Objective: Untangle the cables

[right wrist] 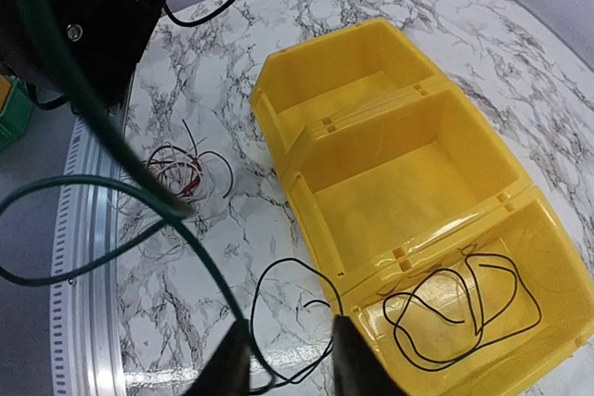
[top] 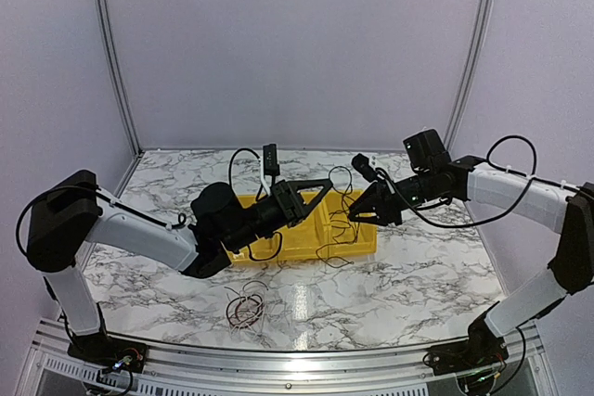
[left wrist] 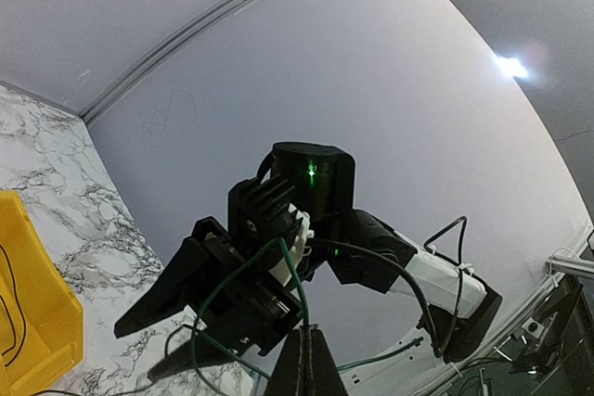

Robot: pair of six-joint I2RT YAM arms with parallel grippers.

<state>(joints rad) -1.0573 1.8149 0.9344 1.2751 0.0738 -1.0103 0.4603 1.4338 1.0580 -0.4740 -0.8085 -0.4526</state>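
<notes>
My left gripper [top: 325,186] is over the yellow bin [top: 306,242], shut on a thin green wire [left wrist: 297,275] that loops up from its closed fingertips [left wrist: 311,345]. The wire runs toward my right gripper [top: 354,213], which faces it with jaws apart [left wrist: 139,351]. In the right wrist view the green wire [right wrist: 200,253] passes just inside the left finger [right wrist: 227,368] of the open gripper [right wrist: 288,370]. A black wire [right wrist: 384,305] lies coiled in the bin's end compartment. A tangle of red, white and black wires [top: 246,308] lies on the table [right wrist: 181,169].
The yellow bin [right wrist: 278,108] has three compartments; the two farther from my right gripper hold nothing. The left arm's dark body [right wrist: 83,16] is at the top left of the right wrist view. The table's metal front rail [top: 278,359] is just in front of the tangle.
</notes>
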